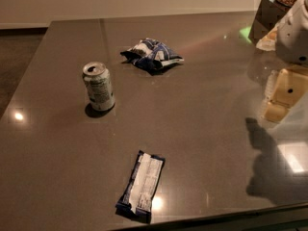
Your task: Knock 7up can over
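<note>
The 7up can (98, 86) stands upright on the dark grey table (202, 109), left of the middle, with its silver top and pull tab showing. My gripper (278, 102), beige under a white arm (296, 30), hangs at the right edge of the camera view well above the table top. It is far to the right of the can, touches nothing and holds nothing that I can see.
A crumpled blue-and-white snack bag (152, 55) lies behind and right of the can. A flat dark blue wrapper with a white panel (142, 186) lies near the front edge. A dark box and a jar (269, 8) stand at the far right corner.
</note>
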Tool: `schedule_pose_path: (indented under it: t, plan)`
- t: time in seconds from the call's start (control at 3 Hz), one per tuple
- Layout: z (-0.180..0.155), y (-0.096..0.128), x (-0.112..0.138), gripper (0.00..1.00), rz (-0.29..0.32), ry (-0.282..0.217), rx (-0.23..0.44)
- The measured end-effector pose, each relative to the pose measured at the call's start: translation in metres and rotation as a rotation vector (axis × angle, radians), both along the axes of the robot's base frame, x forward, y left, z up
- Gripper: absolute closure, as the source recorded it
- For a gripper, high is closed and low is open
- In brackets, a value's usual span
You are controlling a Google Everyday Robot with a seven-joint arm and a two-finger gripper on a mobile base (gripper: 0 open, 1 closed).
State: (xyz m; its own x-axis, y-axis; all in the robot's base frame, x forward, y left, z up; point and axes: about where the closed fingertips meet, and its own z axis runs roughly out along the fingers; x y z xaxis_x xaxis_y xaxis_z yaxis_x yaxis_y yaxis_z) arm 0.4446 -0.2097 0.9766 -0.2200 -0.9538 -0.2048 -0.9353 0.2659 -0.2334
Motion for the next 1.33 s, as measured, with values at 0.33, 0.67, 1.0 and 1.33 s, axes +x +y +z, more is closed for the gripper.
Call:
schedule_pose_path:
  t: [0.33, 0.67, 1.0, 1.33]
  plan:
    - [-0.009, 0.022, 0.025, 0.0, -0.012, 0.012, 0.046]
    - [-0.025, 0.052, 0.053, 0.0, -0.002, 0.018, 0.098]
    - [-0.046, 0.107, 0.086, 0.0, 0.039, 0.005, 0.173]
    - [-0.053, 0.139, 0.103, 0.0, 0.055, -0.015, 0.238]
